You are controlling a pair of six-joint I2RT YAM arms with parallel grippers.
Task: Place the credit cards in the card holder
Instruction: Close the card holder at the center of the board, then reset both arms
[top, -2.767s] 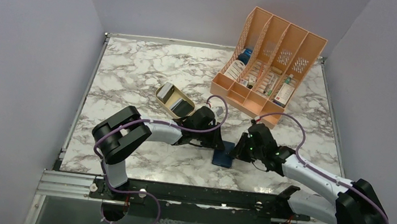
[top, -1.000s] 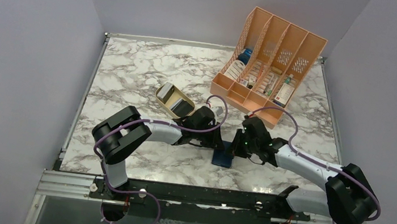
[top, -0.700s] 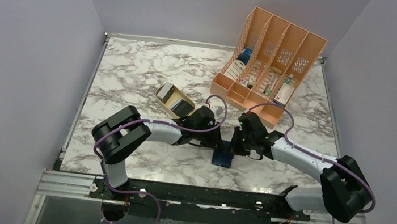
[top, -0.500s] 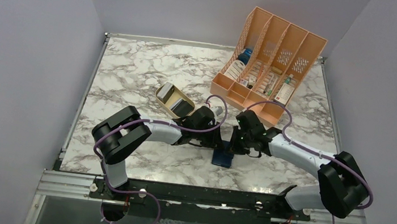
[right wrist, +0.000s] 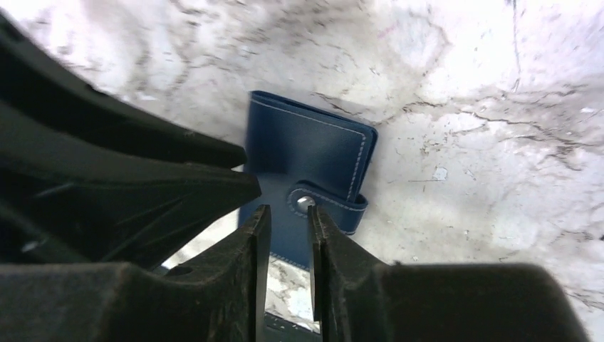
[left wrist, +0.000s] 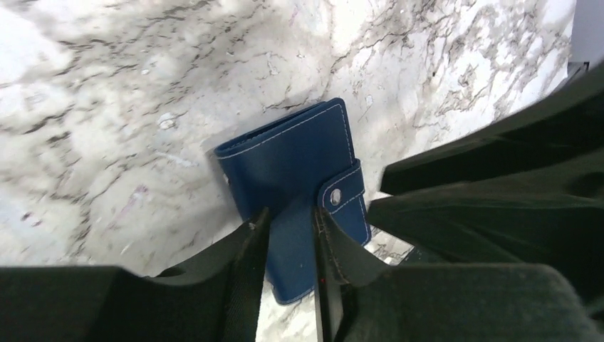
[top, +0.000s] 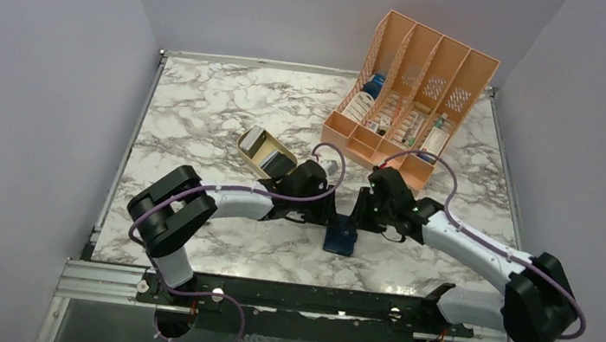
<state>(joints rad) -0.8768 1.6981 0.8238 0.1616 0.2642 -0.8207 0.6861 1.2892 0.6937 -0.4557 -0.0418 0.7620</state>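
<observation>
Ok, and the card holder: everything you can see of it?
The card holder is a navy, leather-look wallet with pale stitching along its edges. It is closed: a strap tab wraps over one edge, fastened by a small pale snap button. It lies flat on the marble table between the two arms. The left gripper and right gripper both hang over it, fingers close together; whether they touch it cannot be told.
</observation>
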